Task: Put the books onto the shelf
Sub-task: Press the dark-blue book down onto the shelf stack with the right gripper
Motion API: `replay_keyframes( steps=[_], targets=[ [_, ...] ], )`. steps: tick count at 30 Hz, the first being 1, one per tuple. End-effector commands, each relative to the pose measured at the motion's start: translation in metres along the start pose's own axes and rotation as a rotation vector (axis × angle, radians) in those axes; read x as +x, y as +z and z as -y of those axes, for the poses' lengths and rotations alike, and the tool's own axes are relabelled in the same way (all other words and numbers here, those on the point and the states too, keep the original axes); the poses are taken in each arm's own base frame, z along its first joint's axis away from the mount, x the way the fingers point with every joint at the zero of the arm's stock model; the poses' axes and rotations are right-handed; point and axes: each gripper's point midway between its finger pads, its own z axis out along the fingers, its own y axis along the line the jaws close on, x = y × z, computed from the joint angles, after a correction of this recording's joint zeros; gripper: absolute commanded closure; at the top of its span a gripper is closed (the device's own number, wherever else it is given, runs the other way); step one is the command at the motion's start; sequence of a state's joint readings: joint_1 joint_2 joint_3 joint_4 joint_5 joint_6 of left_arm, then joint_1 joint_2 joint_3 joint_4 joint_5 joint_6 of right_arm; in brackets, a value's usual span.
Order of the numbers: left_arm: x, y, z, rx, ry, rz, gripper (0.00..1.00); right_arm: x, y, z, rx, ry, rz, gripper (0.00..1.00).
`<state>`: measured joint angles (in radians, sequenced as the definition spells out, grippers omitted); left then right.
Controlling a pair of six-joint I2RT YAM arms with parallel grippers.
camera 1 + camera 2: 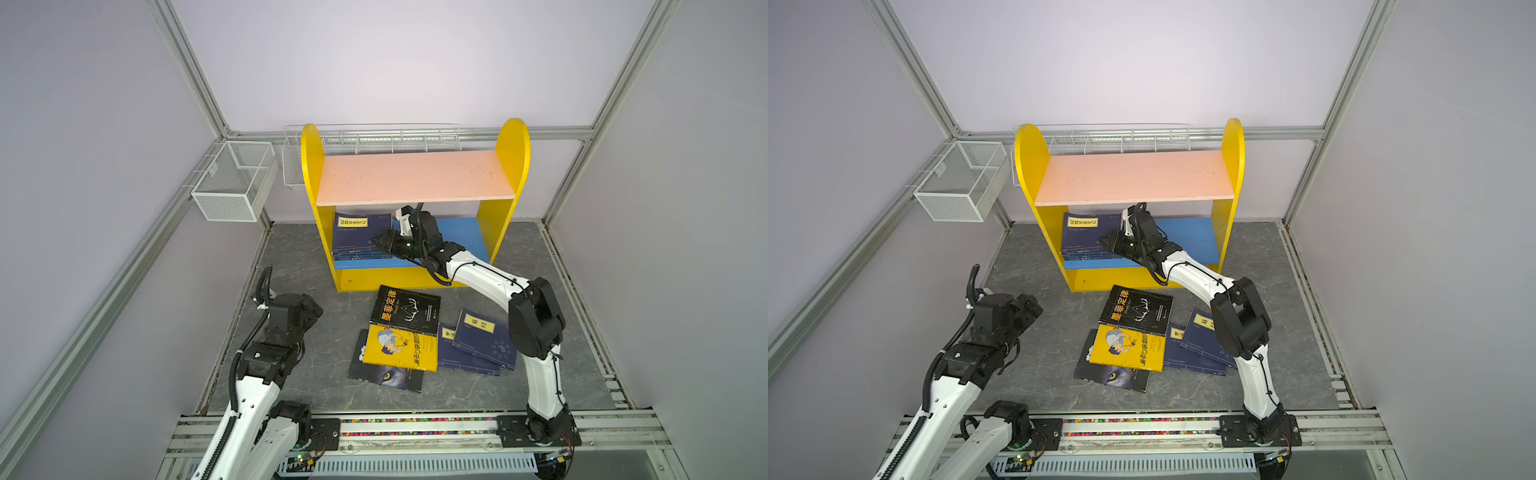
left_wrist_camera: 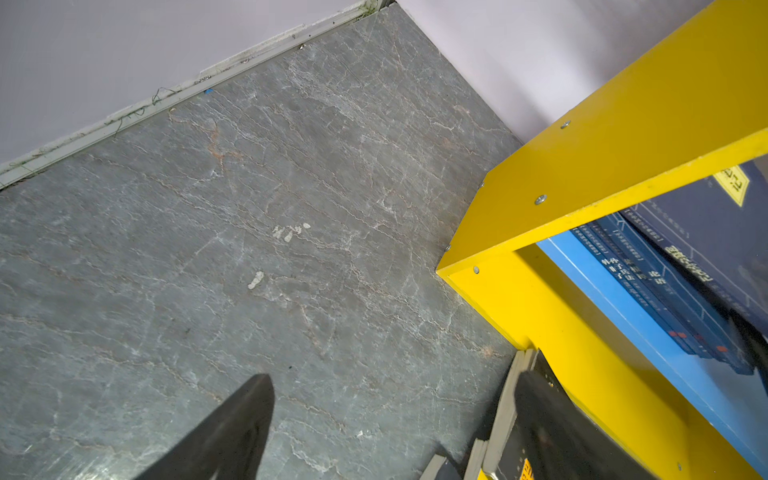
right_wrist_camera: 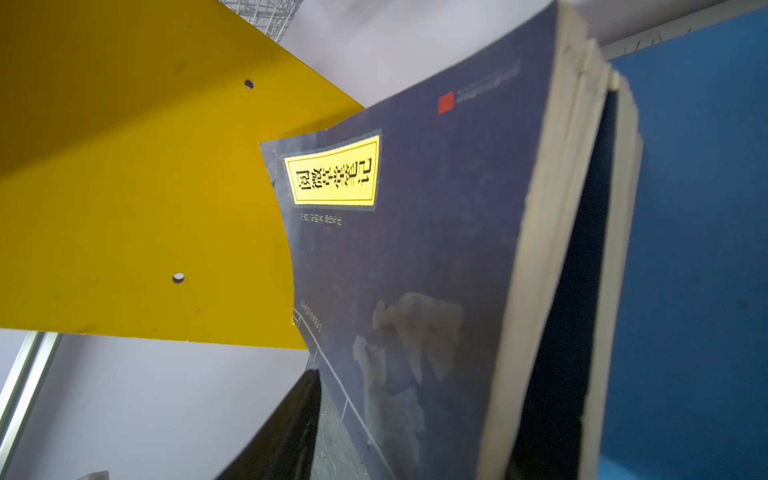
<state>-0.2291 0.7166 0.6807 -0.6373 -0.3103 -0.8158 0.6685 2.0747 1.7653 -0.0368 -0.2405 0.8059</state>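
Note:
The shelf (image 1: 415,176) (image 1: 1133,176) stands at the back, its pink top board bare. A leaning stack of navy books (image 1: 359,237) (image 3: 415,208) rests on its blue lower board (image 1: 465,237), against the left yellow side. My right gripper (image 1: 379,242) reaches in at that stack, open. One finger (image 3: 291,415) stands just off the top cover; the other is hidden behind the books. On the table lie a black book (image 1: 405,309), a yellow book (image 1: 401,349), a wolf-eye book (image 1: 386,376) and two navy books (image 1: 484,336). My left gripper (image 2: 395,415) hovers open and empty over bare table.
A white mesh basket (image 1: 232,183) hangs on the left wall. A wire rack (image 1: 374,139) runs behind the shelf. The arms' base rail (image 1: 415,428) crosses the front edge. The black book's edge (image 2: 503,415) lies well to the right of my left gripper.

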Motion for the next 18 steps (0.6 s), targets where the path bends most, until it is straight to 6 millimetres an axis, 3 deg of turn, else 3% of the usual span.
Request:
replay_keyframes(
  steps=[1,8,18],
  targets=[
    [0.005,0.001,-0.005,-0.011,-0.015,-0.015,0.09,-0.022,-0.024,-0.018,0.044,-0.107,0.04,0.37],
    [0.006,0.002,-0.003,0.0,-0.019,-0.022,0.09,-0.028,-0.04,-0.013,0.146,-0.21,0.037,0.27],
    [0.008,0.005,-0.002,0.001,-0.017,-0.029,0.09,-0.016,-0.07,-0.004,0.214,-0.488,-0.006,0.19]
  ],
)
